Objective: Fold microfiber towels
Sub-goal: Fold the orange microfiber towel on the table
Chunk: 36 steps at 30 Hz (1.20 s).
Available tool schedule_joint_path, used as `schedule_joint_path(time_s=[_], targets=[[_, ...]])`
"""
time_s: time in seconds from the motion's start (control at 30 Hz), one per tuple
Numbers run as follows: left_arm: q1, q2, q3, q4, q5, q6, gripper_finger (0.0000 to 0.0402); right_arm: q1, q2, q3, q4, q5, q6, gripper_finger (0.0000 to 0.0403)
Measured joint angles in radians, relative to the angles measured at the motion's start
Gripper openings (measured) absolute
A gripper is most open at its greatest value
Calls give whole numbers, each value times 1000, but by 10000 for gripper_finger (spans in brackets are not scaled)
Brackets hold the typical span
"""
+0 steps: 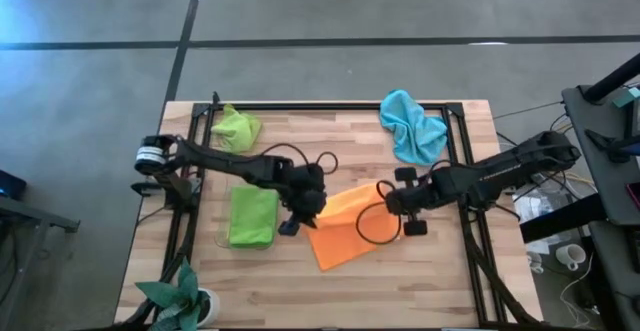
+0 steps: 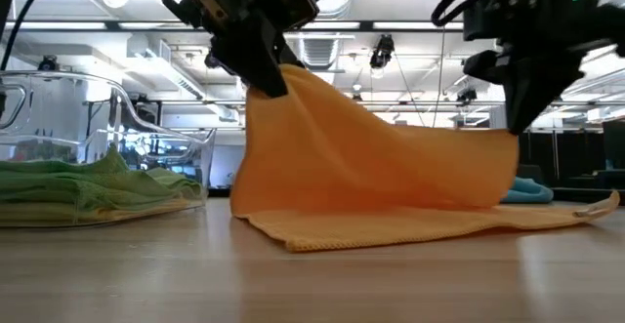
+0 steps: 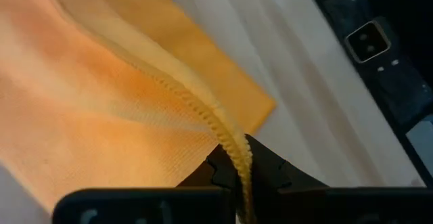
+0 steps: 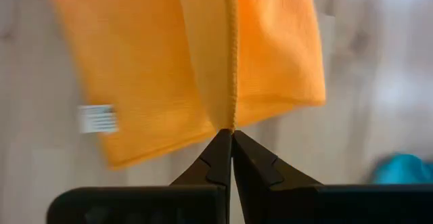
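The wooden counter [image 1: 420,271] stood in an open workroom, and near its middle lay the orange towel [image 1: 345,229], one edge lifted clear by both arms: the left gripper [image 1: 303,208] and the right gripper [image 1: 391,207] were each clenched on a corner of that edge, probably so it could be carried across for a fold. A folded green towel [image 1: 253,216] sat in a clear tray [image 2: 191,163] to the left, with a lime towel [image 1: 236,128] and a blue towel [image 1: 412,126] crumpled along the far edge; how the raised edge met the rest of the cloth was hidden beneath the arms.
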Motion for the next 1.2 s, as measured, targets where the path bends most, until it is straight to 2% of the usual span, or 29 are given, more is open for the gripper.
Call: schedule_joint_path(time_s=[0.13,0.33,0.43,0.57,0.7,0.87,1.03,1.2], targets=[[-46,4,-14,77,-12,-24,0,64,11,1,-20,10,49,8],[-78,72,-7,178,-28,-27,0,82,14,4,-132,219,82,8],[-74,102,4,178,-43,-49,0,80,14,25,-162,266,79,8],[-74,137,2,175,-51,-51,0,82,14,39,-172,254,75,8],[-80,166,2,201,-50,-51,0,85,27,31,-170,138,85,8],[-87,191,2,217,-47,-51,0,99,73,29,-138,107,89,8],[-93,195,-1,216,-46,-51,0,104,127,29,-111,33,88,8],[-89,169,8,151,-47,-50,0,104,154,45,-125,74,86,8]])
